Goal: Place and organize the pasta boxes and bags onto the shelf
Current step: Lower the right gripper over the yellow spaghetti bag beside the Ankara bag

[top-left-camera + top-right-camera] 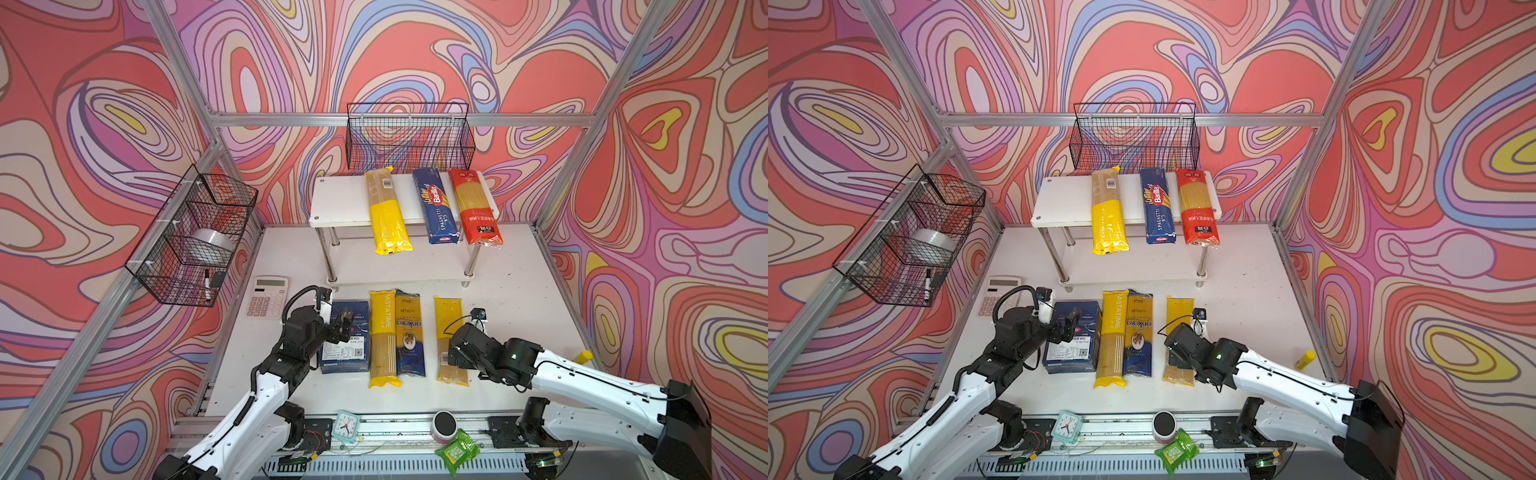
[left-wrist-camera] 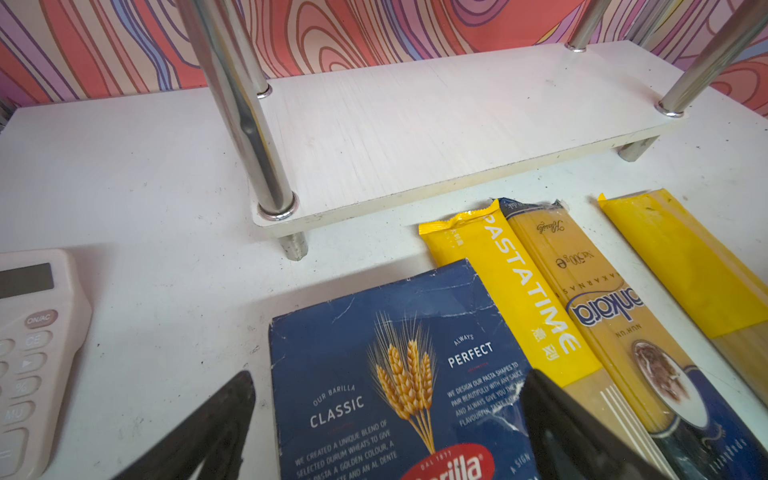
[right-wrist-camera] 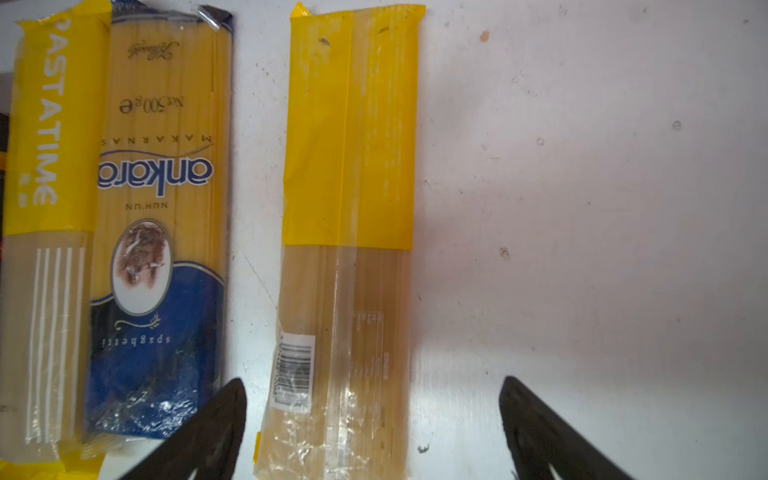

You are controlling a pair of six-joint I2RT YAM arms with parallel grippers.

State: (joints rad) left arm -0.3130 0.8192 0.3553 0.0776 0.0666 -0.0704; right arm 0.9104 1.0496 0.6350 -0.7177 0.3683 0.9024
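Right wrist view has the right gripper (image 3: 374, 381) wide open, its black fingers (image 3: 203, 432) straddling the near end of a yellow-and-clear bag (image 3: 349, 166) on the table (image 3: 582, 208); the PASTA TIME bag (image 3: 50, 166) and blue-gold bag (image 3: 162, 208) lie outside one finger. Left wrist view has the left gripper (image 2: 388, 374) spread as well, a navy box (image 2: 374, 353) between its fingers, one finger standing clear of the box's edge. Beyond both sets of fingertips, in both top views, the shelf (image 1: 340, 199) carries a yellow bag (image 1: 388, 216), a blue spaghetti box (image 1: 436, 208) and a red bag (image 1: 473, 208).
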